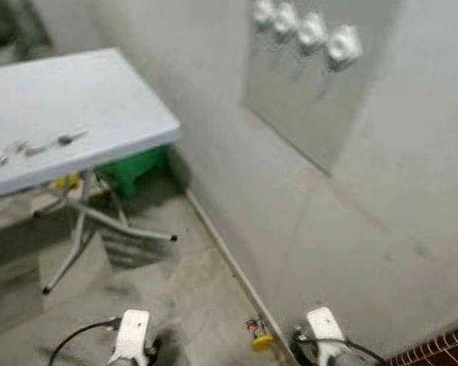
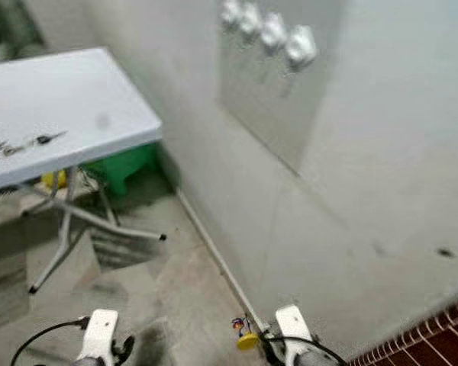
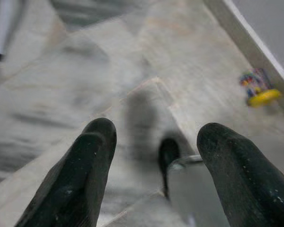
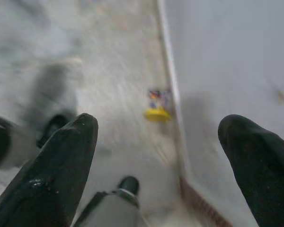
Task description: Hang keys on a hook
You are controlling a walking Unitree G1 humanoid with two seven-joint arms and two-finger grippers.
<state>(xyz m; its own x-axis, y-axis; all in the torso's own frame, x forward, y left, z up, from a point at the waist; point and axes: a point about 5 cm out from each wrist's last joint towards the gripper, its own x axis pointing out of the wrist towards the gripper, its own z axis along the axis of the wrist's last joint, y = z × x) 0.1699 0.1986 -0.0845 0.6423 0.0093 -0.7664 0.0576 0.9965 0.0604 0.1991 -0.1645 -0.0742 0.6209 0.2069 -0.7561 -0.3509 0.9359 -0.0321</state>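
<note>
Tabletop (image 1: 99,99) holds the keys (image 1: 30,146), well apart from both lowered tools.

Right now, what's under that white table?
Under the table: its metal legs, a green stool and something yellow. The tabletop covers whatever lies further back.

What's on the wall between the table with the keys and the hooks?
Bare grey wall between the table and the hooks, per the left eye view; keys lie on the table.

White wrist housings (image 1: 131,332), black cable (image 1: 76,335), glossy rounded black fingers (image 3: 80,182).
</note>
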